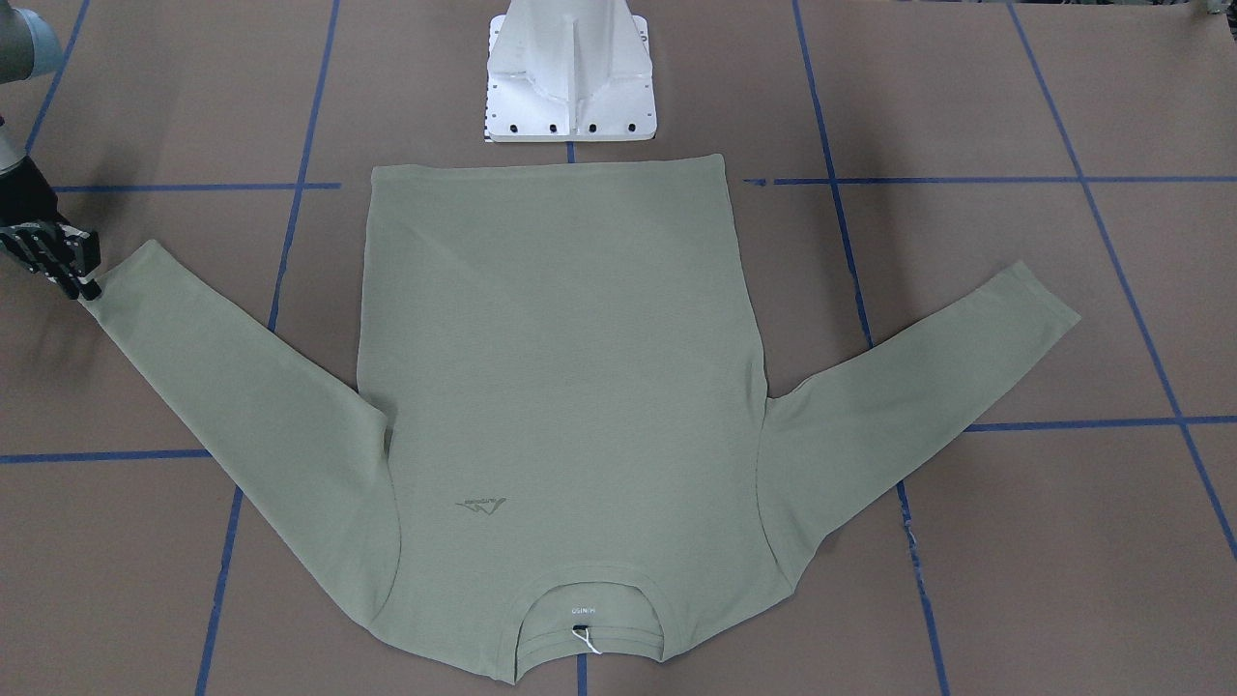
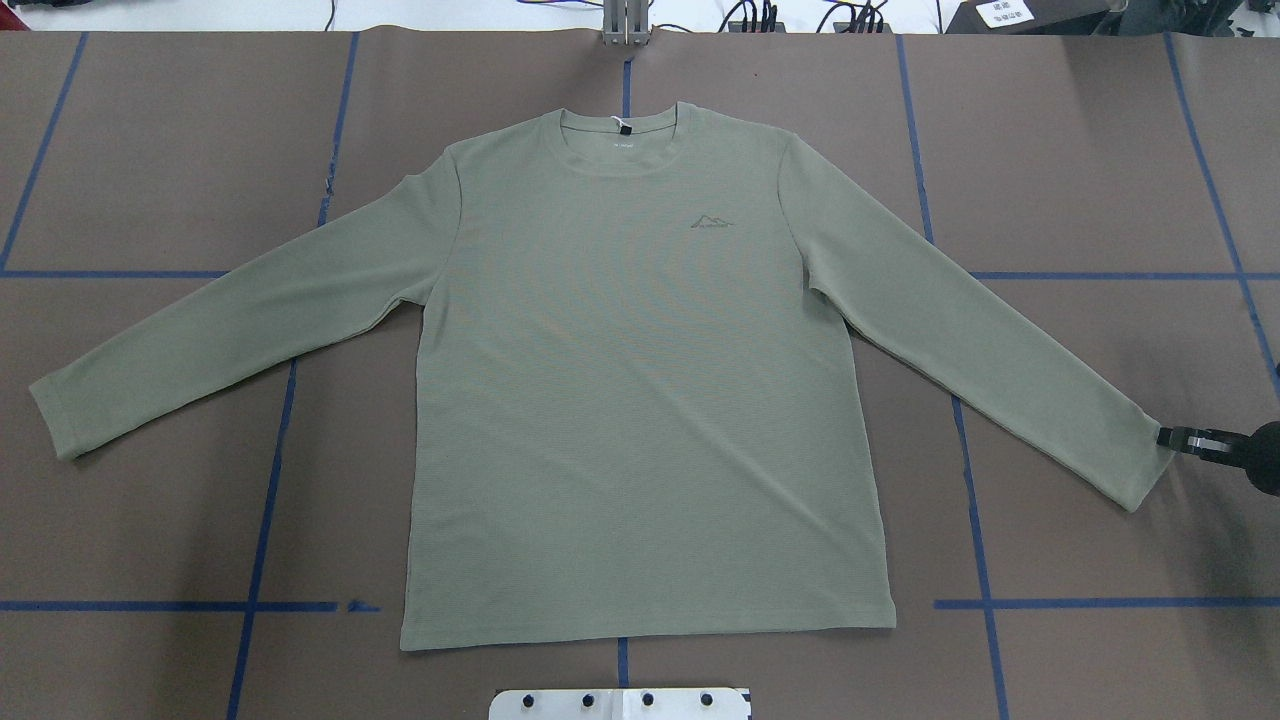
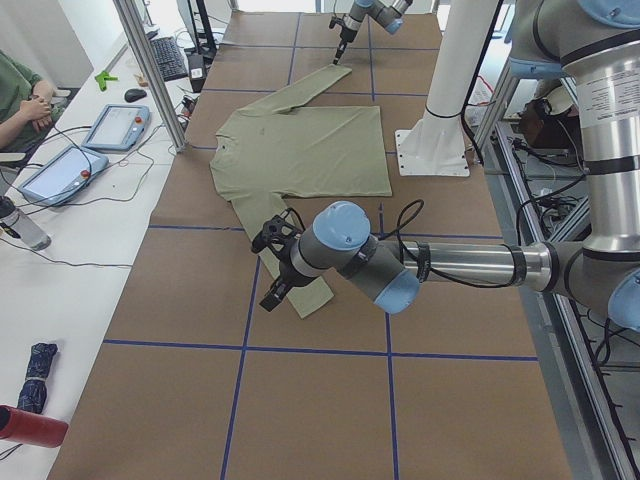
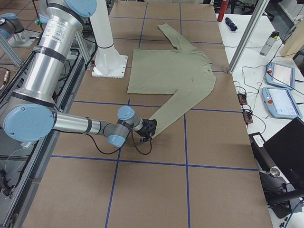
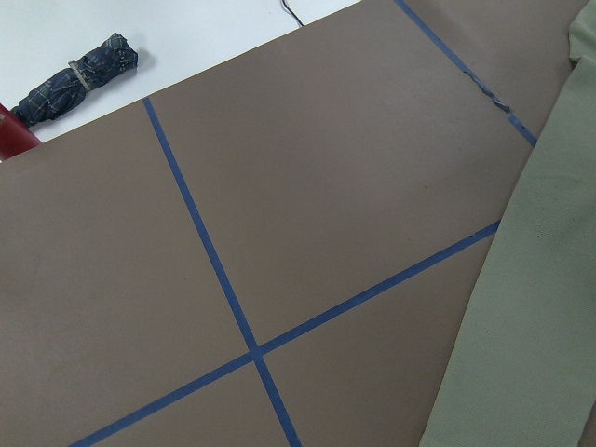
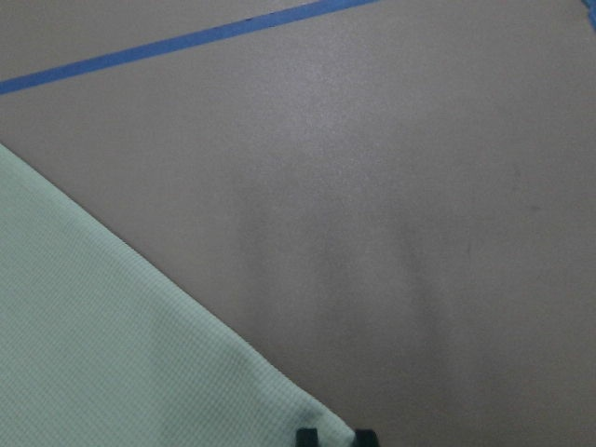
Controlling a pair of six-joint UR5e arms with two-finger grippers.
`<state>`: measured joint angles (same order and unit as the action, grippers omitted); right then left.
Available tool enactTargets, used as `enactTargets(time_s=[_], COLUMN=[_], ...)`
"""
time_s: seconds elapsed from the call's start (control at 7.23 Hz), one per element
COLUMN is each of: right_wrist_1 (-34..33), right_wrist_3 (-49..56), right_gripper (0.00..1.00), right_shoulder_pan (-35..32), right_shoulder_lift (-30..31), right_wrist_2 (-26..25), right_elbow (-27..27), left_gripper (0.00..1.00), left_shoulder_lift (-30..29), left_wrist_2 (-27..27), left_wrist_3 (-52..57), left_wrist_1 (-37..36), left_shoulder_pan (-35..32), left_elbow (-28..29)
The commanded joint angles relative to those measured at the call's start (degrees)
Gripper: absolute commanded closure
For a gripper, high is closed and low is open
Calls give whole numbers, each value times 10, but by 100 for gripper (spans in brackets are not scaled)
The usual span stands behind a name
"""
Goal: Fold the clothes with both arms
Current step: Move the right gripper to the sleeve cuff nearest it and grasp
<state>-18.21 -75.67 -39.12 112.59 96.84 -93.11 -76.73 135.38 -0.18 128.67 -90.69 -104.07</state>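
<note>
The sage-green shirt (image 2: 640, 380) lies flat and face up on the brown table, both sleeves spread out, neck away from the robot's base. My right gripper (image 2: 1172, 438) sits low at the end of the sleeve cuff (image 2: 1135, 465) on that side. In the right wrist view its fingertips (image 6: 308, 437) are at the cuff's corner (image 6: 279, 410); it is about half open and closing, not yet shut on the cuff. My left gripper (image 3: 272, 295) shows only in the exterior left view, hovering by the other cuff (image 3: 312, 298). It is wide open.
The white pedestal base (image 1: 570, 77) stands just behind the shirt's hem. Blue tape lines grid the table. A side bench carries teach pendants (image 3: 60, 170) and a folded umbrella (image 5: 79, 79). A person (image 3: 20, 95) sits at that bench.
</note>
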Motion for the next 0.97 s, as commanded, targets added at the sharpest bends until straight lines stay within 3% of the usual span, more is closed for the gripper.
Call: enactTargets(time_s=[0.0,0.28,0.42,0.55,0.69,0.83], right_wrist_1=[0,-25,-92,-208,-324,-418], right_wrist_3=[0,1,0,-2,-9,-10], right_gripper=[100,100,100,100,100,100], right_shoulder_pan=[-1,-7,-11,-13,-14,-13], right_shoulder_lift=[0,6,5,-3,-50,-132], right_wrist_2=[-9,3,5,5,5,2], right_elbow=[-2,-58,-113,-197,-257,-259], left_gripper=[0,0,0,0,0,0], left_shoulder_lift=[0,1,1,0,0,0], left_wrist_2=[1,1,1,1,1,1], left_wrist_3=[0,0,0,0,0,-1], left_wrist_1=[0,0,0,0,0,0], left_shoulder_pan=[0,0,0,0,0,0], left_elbow=[0,0,0,0,0,0])
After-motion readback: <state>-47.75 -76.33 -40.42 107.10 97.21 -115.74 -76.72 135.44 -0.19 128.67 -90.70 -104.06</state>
